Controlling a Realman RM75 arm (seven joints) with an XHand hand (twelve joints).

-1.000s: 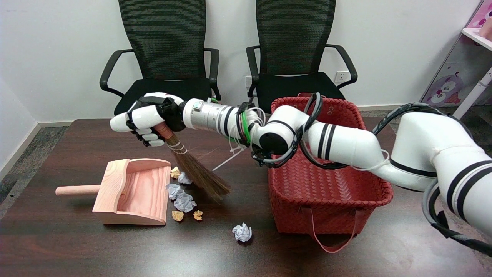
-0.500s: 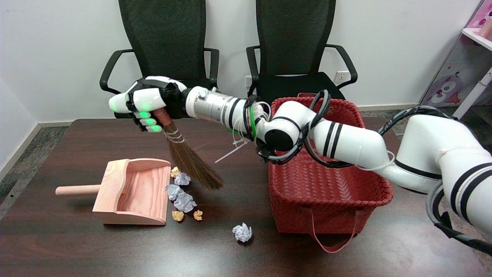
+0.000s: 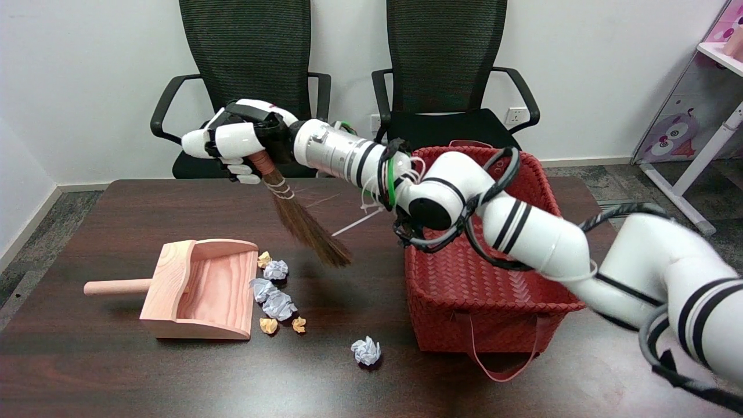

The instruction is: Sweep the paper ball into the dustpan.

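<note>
Broom [image 3: 310, 235] handle top hidden inside my right hand [image 3: 235, 145], can't see its end. Right arm [image 3: 685, 290] runs off the lower-right edge and covers part of the red basket [image 3: 493, 290] behind the hand. Pink shelf [image 3: 722, 46] far right cut off.

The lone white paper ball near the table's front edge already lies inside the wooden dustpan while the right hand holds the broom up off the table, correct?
Not quite. In the head view the lone white paper ball lies on the table, right of the wooden dustpan, not inside it. The right hand does hold the broom off the table.
</note>
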